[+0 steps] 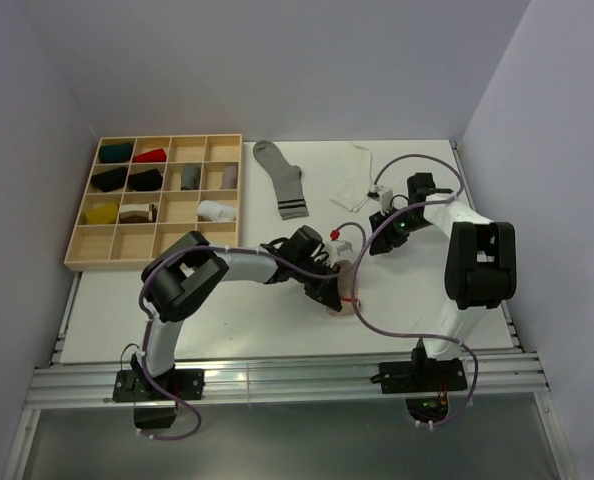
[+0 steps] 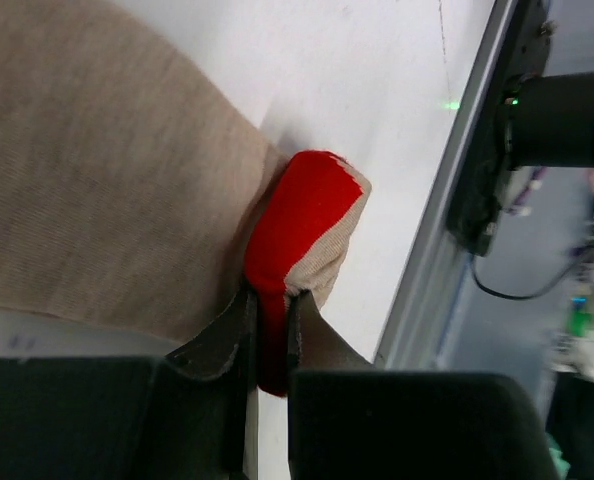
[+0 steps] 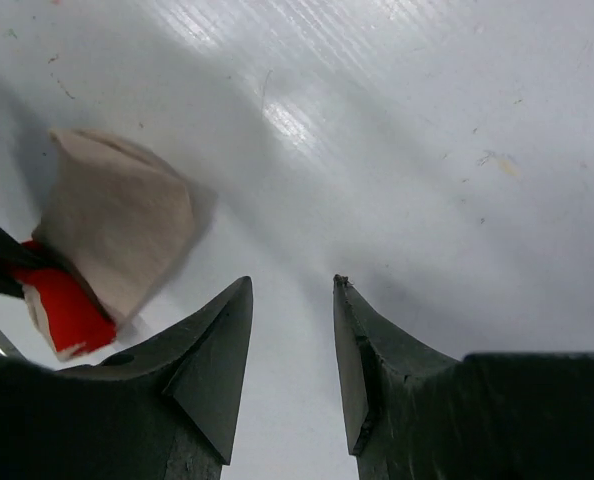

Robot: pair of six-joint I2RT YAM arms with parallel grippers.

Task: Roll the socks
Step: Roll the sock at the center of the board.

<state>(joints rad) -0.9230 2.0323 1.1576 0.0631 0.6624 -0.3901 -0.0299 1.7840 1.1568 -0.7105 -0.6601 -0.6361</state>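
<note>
A beige sock [image 2: 97,180] with a red end [image 2: 297,230] lies on the white table. My left gripper [image 2: 269,320] is shut on that red end, its fingers pinching the fabric. From above, the left gripper [image 1: 329,285] sits at the table's middle with the bunched beige sock [image 1: 343,302] under it. My right gripper [image 3: 292,285] is open over bare table with nothing between its fingers, and the beige sock [image 3: 117,215] lies to its left. From above, the right gripper [image 1: 377,228] hovers up and to the right of that sock. A grey-white sock with black stripes [image 1: 280,178] lies flat farther back.
A wooden compartment tray [image 1: 87,240] with several rolled socks stands at the back left. A white sock [image 1: 354,186] lies crumpled at the back, near the right arm's wrist. The table's metal rail [image 2: 447,230] runs close to the left gripper.
</note>
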